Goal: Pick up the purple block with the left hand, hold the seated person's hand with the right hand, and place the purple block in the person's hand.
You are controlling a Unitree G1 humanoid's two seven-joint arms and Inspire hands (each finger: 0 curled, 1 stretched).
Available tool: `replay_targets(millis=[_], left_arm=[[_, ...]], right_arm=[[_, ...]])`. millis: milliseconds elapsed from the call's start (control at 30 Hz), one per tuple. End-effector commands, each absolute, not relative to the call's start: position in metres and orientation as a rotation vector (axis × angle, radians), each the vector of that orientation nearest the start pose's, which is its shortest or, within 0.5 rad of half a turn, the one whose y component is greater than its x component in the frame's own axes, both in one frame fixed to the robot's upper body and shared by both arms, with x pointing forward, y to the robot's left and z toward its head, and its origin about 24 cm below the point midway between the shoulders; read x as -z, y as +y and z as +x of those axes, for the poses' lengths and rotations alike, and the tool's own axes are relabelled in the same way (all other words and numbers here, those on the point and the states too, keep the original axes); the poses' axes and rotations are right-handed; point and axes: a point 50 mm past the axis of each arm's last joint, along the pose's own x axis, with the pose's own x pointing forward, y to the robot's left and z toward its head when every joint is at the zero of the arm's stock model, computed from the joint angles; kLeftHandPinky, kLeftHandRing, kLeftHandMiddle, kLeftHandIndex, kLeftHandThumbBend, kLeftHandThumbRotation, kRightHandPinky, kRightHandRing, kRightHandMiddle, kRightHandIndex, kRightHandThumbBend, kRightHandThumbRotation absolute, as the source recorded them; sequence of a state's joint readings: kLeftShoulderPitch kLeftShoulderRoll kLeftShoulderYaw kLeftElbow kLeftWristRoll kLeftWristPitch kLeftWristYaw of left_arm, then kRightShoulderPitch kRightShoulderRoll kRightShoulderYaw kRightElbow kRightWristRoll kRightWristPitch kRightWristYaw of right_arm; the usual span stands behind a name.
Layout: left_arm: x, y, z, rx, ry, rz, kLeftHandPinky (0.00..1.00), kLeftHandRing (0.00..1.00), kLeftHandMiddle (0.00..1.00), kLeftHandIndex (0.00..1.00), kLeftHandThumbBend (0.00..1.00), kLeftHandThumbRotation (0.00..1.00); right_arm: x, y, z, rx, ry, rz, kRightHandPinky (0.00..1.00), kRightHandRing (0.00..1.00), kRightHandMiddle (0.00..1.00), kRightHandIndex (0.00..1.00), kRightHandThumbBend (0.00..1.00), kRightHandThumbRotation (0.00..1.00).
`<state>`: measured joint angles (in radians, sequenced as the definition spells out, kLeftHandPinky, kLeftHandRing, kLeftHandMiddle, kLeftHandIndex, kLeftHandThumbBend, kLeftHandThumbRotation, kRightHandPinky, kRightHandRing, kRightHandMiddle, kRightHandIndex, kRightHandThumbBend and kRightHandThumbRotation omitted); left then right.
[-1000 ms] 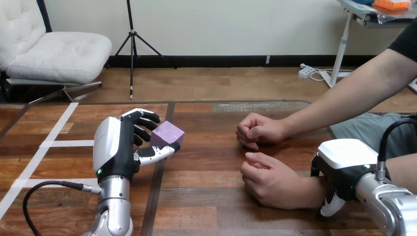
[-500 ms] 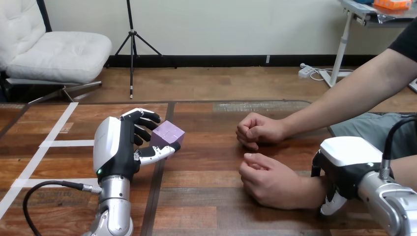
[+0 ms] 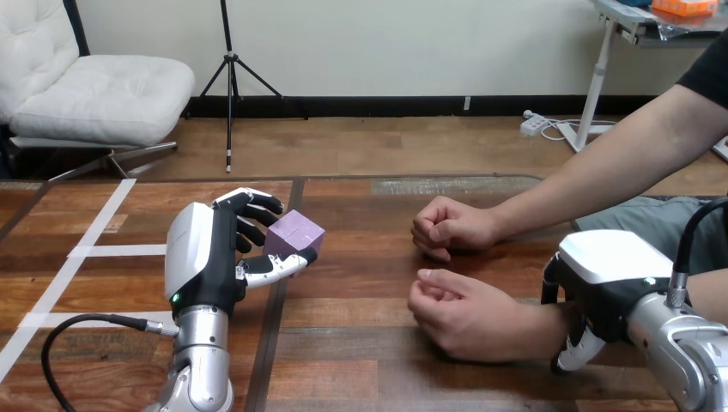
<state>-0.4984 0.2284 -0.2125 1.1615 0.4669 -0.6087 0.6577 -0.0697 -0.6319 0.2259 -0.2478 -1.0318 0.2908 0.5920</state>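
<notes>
The purple block (image 3: 294, 232) is at the left middle of the wooden table (image 3: 360, 378), just above its surface. My left hand (image 3: 202, 262) is shut on it, fingers behind the block and thumb under its near side. At the right, my right hand (image 3: 611, 279) sits on the wrist of the person's nearer hand (image 3: 464, 316). Its fingers curl down round the wrist, and a fingertip (image 3: 573, 354) shows below it. That nearer hand rests on the table as a loose fist, about a hand's width right of the block.
The person's farther hand (image 3: 451, 225) rests as a fist on the table behind the nearer one, its forearm running off to the upper right. White tape lines (image 3: 94, 250) cross the table's left part. Bare wood lies between the block and the fists.
My right hand and the person's nearer hand have shifted a little to the left, toward the block. My left hand and the block have barely moved.
</notes>
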Motion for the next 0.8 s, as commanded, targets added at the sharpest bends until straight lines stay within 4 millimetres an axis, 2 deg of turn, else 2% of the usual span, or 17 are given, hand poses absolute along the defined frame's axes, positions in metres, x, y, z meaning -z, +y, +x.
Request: replay_targets(millis=[0, 400, 767], left_arm=[[-0.013, 0.17, 0.314, -0.158, -0.254, 0.676, 0.43, 0.47, 0.53, 0.56, 0.68, 0.0], [-0.013, 0.169, 0.313, -0.152, -0.271, 0.687, 0.43, 0.47, 0.53, 0.56, 0.68, 0.0], [-0.012, 0.167, 0.311, -0.142, -0.274, 0.683, 0.41, 0.46, 0.52, 0.56, 0.68, 0.0]], right_arm=[[-0.127, -0.201, 0.259, -0.261, 0.149, -1.628, 0.26, 0.34, 0.43, 0.53, 0.77, 0.0], [-0.136, -0.196, 0.256, -0.249, 0.084, -1.607, 0.19, 0.26, 0.36, 0.52, 0.79, 0.0], [-0.142, -0.189, 0.255, -0.256, 0.023, -1.62, 0.17, 0.23, 0.33, 0.51, 0.79, 0.0]])
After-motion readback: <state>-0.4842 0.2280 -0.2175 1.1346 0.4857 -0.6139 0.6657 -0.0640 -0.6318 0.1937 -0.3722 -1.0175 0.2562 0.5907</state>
